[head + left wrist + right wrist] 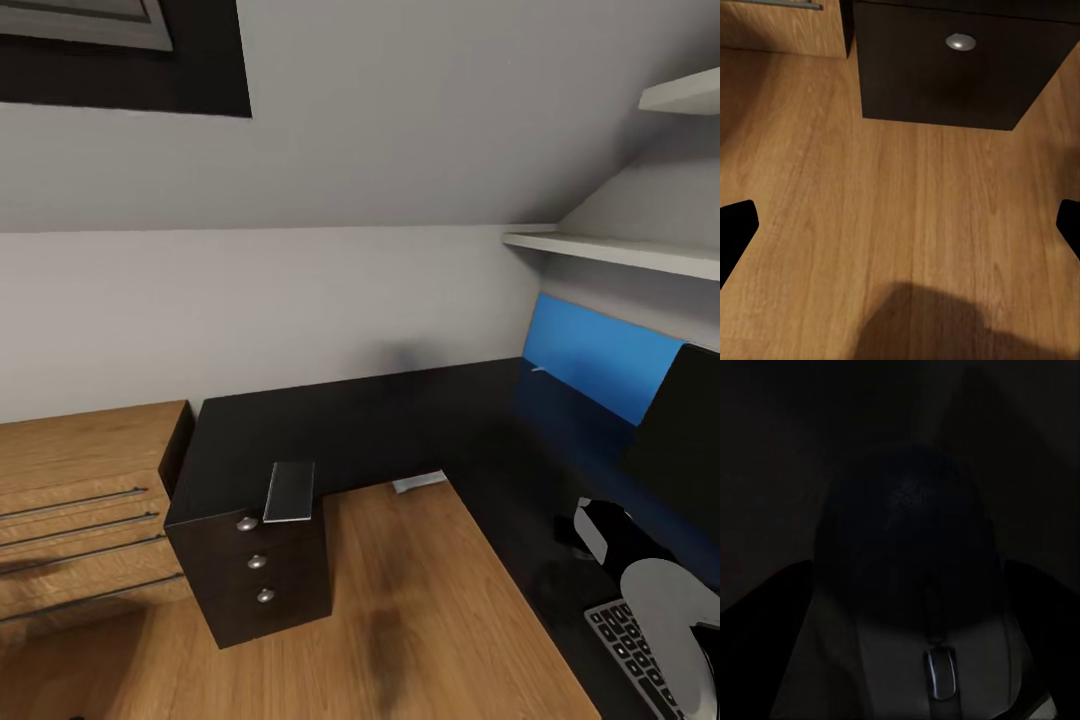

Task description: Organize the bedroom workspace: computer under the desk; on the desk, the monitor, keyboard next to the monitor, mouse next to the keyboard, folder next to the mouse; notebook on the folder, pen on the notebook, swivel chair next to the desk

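The desk (400,420) runs its black top in an L, with a blue back panel at the right. At the right edge stands the black monitor (685,430), and the keyboard (630,650) lies near it at the bottom right. My right gripper (598,528) hovers over the desk by the keyboard, shut on the mouse (907,532), whose scroll wheel sits very close in the dark right wrist view. My left gripper (900,225) hangs open over the wooden floor before the desk's drawers (945,67). A small flat dark grey pad (290,491), perhaps the notebook, lies on the desk corner above the drawers (255,565).
A light wooden drawer unit (80,500) stands left of the desk. White shelves (620,250) jut out above the desk's right wing under a sloping ceiling. A pale flat thing (420,483) lies by the desk's inner edge. Wooden floor (420,620) fills the L's inner corner.
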Controlling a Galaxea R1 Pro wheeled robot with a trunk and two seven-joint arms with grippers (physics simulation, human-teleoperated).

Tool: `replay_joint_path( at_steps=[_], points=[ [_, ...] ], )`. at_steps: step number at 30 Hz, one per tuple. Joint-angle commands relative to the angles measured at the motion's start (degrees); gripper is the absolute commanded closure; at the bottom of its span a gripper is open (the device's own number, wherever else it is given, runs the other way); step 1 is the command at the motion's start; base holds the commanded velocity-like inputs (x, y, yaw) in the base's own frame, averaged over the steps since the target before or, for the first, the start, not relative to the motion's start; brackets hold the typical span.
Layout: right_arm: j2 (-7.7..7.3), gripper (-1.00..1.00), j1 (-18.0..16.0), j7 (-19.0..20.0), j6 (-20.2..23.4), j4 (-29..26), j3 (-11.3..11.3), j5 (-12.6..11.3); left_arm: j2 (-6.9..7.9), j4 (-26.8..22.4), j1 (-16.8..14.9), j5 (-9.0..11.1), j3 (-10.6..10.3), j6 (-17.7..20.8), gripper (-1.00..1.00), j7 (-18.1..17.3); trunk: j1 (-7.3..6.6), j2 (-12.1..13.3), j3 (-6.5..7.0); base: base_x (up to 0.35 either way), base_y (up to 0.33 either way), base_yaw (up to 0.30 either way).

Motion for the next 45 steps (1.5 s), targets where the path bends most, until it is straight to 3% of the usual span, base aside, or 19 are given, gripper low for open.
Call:
replay_joint_path(
  at_steps=[1,18,45],
  points=[
    [0.01,1.0,-0.03,-0.39,0.18,-0.08,-0.08,-0.56,-0.03,0.01,-0.03,0.21,0.33,-0.11,-1.0,-0.47,0.23,-0.46,-0.25,0.0,0.0,0.0],
    [-0.07,1.0,-0.03,-0.17,0.18,-0.07,-0.08,-0.46,0.0,0.01,-0.03,0.21,0.32,-0.17,-1.0,-0.47,3.96,-7.28,-3.3,0.0,0.0,0.0],
    [-0.16,1.0,-0.04,-0.2,0.1,-0.07,-0.08,-0.37,0.05,0.01,-0.02,0.2,0.31,-0.27,-1.0,-0.65,3.96,-7.28,-3.3,0.0,0.0,0.0]
  ],
)
